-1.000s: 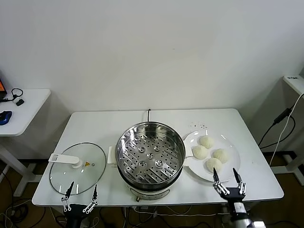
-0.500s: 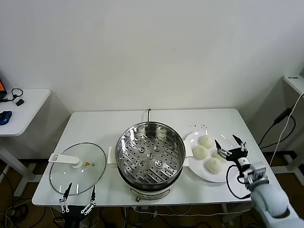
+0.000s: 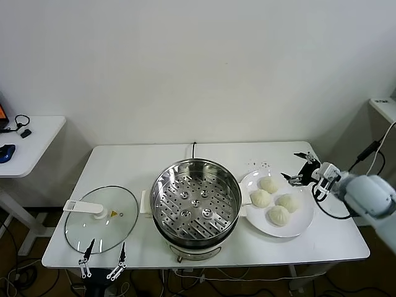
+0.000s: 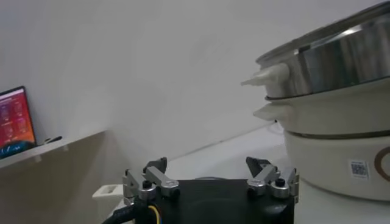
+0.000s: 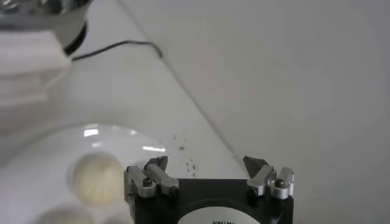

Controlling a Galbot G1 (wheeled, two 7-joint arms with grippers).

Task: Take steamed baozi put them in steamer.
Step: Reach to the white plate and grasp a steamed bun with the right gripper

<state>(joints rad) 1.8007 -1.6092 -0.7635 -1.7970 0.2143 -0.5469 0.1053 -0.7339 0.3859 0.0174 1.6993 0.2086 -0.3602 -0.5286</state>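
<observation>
Since the earlier pictures the right gripper (image 3: 301, 167) has travelled from the near edge of the table (image 3: 154, 161) up to the far right side of the plate (image 3: 303, 223), where it now hangs above the rim with its fingers spread wide and nothing between them. Four steamed baozi (image 3: 272, 200) lie on this white plate, close together, and none of them has changed place. From the right wrist view one bun (image 5: 97, 178) shows just left of the open right gripper (image 5: 206, 168), and it is not touched. The steamer (image 3: 196, 201) stands in the middle of the table, to the left of the plate and almost touching it, with its perforated tray bare. A glass lid (image 3: 102, 218) with a white handle lies flat on the left part of the table. The left gripper (image 3: 103, 260) waits low at the near left edge, beside the lid, fingers apart and holding nothing.
</observation>
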